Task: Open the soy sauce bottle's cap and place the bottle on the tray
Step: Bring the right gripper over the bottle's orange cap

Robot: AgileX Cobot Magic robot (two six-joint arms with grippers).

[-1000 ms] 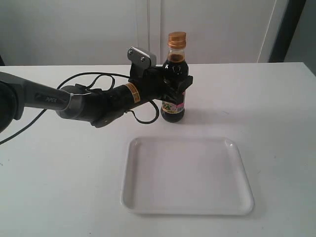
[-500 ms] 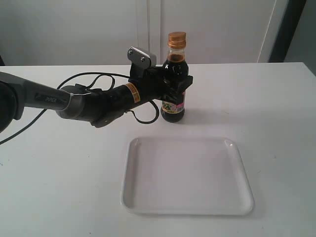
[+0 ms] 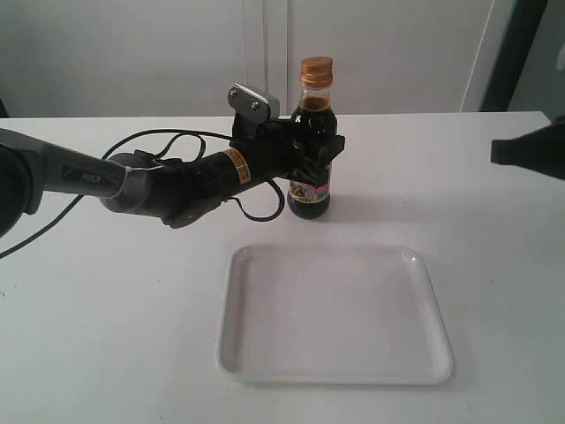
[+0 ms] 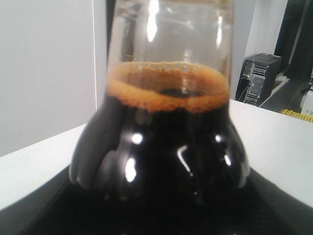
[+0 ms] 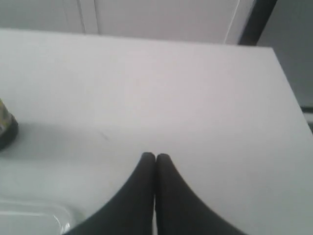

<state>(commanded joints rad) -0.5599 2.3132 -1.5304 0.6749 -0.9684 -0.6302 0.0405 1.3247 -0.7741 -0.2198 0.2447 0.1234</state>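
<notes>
Right gripper (image 5: pixel 155 157) has come into view, jaws pressed together. My left gripper (image 3: pixel 316 152) clamps the soy sauce bottle (image 3: pixel 309 196); cap (image 3: pixel 316 71) unopened, bottle off the tray (image 3: pixel 256 353).

It looks like a lab or office room, with a bare white table (image 3: pixel 494 291) and plain wall panels (image 3: pixel 380 53) (computer tower (image 4: pixel 261 78) beyond).

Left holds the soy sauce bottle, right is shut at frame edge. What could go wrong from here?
1. The cap sits closed, well above where the left gripper clamps the soy sauce bottle; pushing on it may lever the bottle in the grasp.
2. The right gripper is shut; its tips might slip off so small a cap.
3. Liquid reaches the neck; once open, tilting toward the tray could spill.
</notes>
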